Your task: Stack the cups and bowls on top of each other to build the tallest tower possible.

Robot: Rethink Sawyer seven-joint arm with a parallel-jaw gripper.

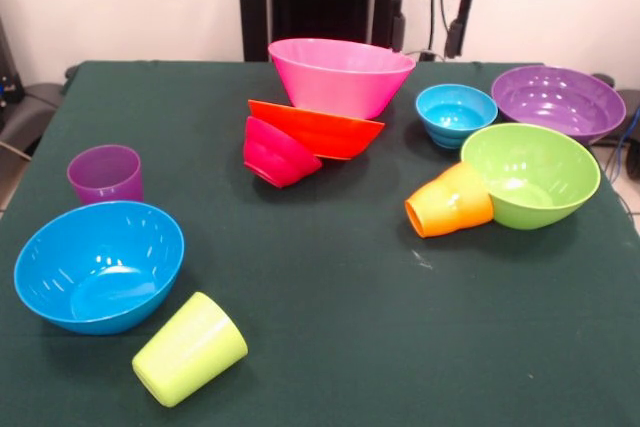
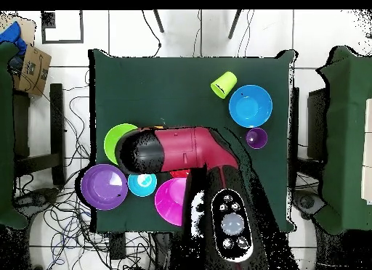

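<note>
**A:** We see a desk (image 1: 330, 337) with a dark green cloth, before a pale wall. The red and black arm (image 2: 185, 149) hangs over the far side. Can we read the end effector?

**B:** Yes. In the front view both fingers show below the red housing, spread wide, and from overhead the arm hides its own tip, but we can tell that it is released.

**A:** Then the things, biggest first. The tower (image 1: 325, 112) leans: the pink bowl (image 1: 342, 75) rests on the tilted orange bowl (image 1: 318, 128), and this on the small red bowl (image 1: 277, 153).

**B:** The purple bowl (image 1: 558, 100), the lime green bowl (image 1: 531, 174) and the blue bowl (image 1: 99, 264) stand upright, the blue one well apart from the other two. The small light blue bowl (image 1: 456, 114) is just beside the purple one.

**A:** The orange cup (image 1: 449, 201) lies on its side, touching the green bowl. The lime green cup (image 1: 189, 348) lies near the blue bowl, and the purple cup (image 1: 105, 174) stands upright.

**B:** We judge all of them light, stiff and slippery. The rim is the best place to pinch; a lying cup may roll away.
</note>
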